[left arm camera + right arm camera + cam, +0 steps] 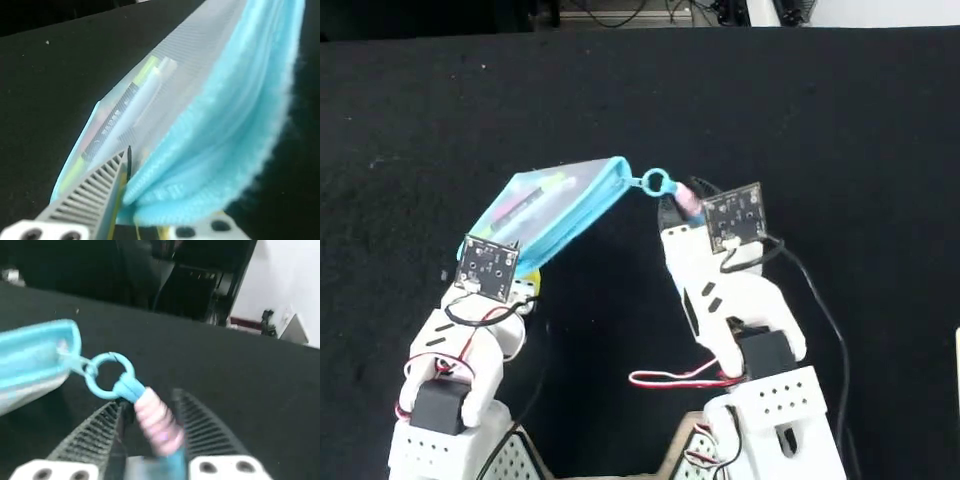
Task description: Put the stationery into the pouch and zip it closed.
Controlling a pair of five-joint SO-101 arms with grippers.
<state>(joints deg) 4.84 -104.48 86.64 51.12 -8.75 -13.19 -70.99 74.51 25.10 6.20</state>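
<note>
High view: left fingers (90, 200) grip pouch (560, 205), right fingers (95, 432) open around zipper pull (691, 202); black table (820, 130) around.

Pouch (560, 205), stationery (142, 95) seemingly inside, in left gripper (155, 200); its zip pull (150, 415) between right gripper's open fingers

Arms: white plastic shells, left arm (500, 345) and right arm (730, 290).
Motors: black blocks (438, 405) set into the white.
Camera boards: dark squares (488, 268), silver dots at the corners.
Wires: red, white and black loops (660, 381); one long black cable (820, 310).
Fingers: left pale, right dark, ribbed (197, 422), screw holes at the root.
</note>
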